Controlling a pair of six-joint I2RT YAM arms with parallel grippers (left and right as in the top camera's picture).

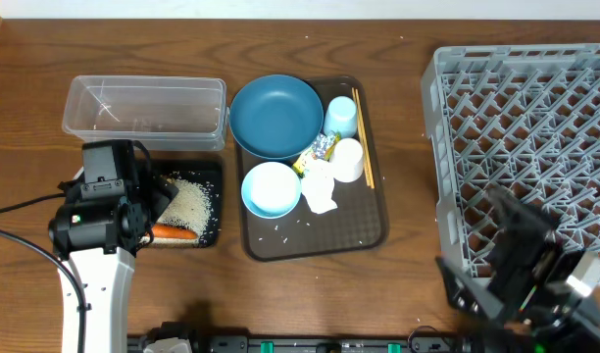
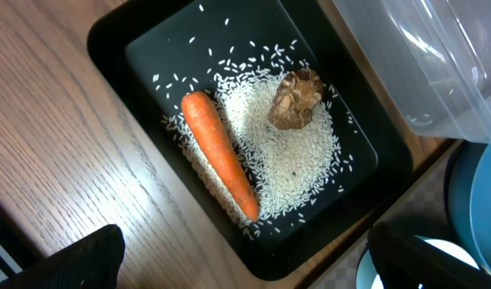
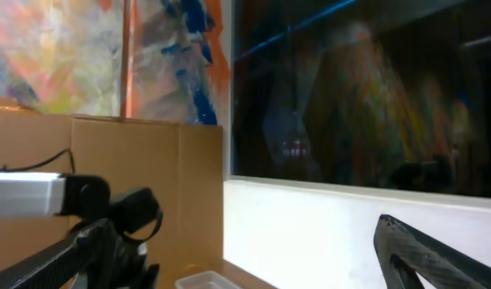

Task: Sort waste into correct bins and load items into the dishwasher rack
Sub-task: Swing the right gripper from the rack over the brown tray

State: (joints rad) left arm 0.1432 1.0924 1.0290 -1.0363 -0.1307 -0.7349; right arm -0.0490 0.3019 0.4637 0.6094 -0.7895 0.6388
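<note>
The shallow black tray [image 2: 161, 44] holds an orange carrot [image 2: 220, 152], a heap of white rice [image 2: 298, 164] and a brown food lump [image 2: 296, 98]. My left gripper [image 2: 249, 271] hangs open and empty above the tray's near corner [image 1: 143, 201]. The clear tub [image 1: 143, 108] stands behind it. On the brown serving tray [image 1: 364, 230] are the dark blue bowl [image 1: 276, 116], pale blue bowl [image 1: 272, 189], light blue cup [image 1: 340, 116], white cup [image 1: 347, 159], chopsticks [image 1: 364, 137], wrapper [image 1: 318, 152] and napkins [image 1: 322, 188]. My right gripper [image 1: 521, 260] is open, raised before the grey rack [image 1: 525, 118].
Stray rice grains [image 1: 290, 227] lie on the brown tray's front part. The right wrist view shows the right gripper [image 3: 253, 257] aimed level toward a white wall, a cardboard panel [image 3: 149, 185] and a dark window. A black cable [image 1: 16, 208] runs across the table at left.
</note>
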